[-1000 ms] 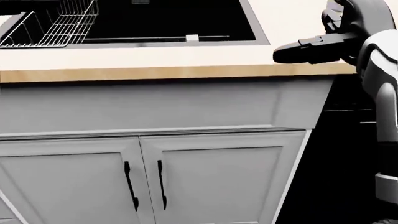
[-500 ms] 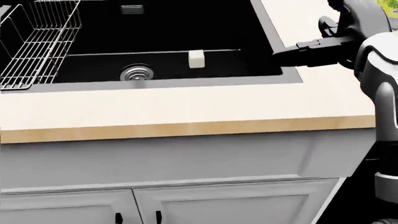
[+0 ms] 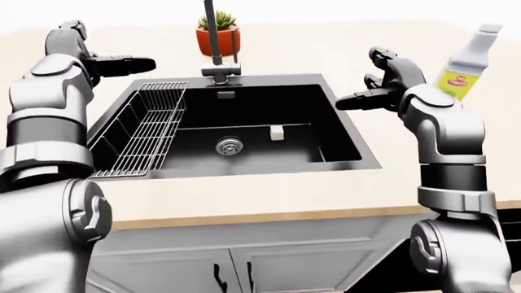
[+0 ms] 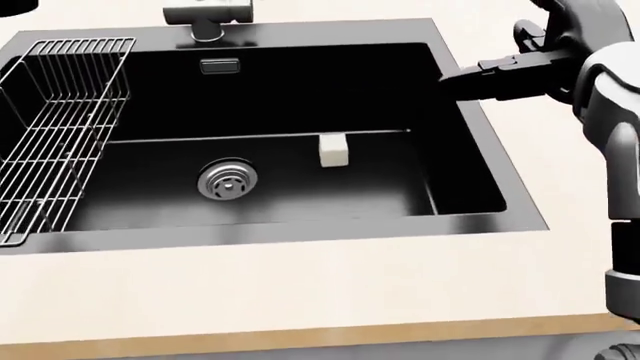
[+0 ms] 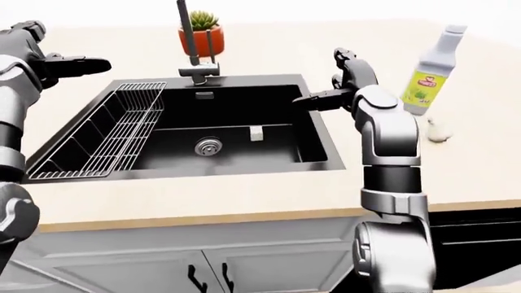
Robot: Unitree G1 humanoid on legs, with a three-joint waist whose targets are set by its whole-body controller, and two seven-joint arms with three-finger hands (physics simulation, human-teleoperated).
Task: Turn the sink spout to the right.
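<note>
Bottle (image 5: 429,70) label print too small, unreadable.

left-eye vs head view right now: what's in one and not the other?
Only the left-eye view shows the whole left hand, fingers open, hanging over the counter left of the sink, plus the upright faucet spout, the potted plant, the bottle and the cabinet doors below.

Only the head view gives a close look down into the basin, where the overflow plate reads clearly.

Both show the black sink, wire rack, drain, small white block, faucet base and the open right hand over the sink's right edge.
</note>
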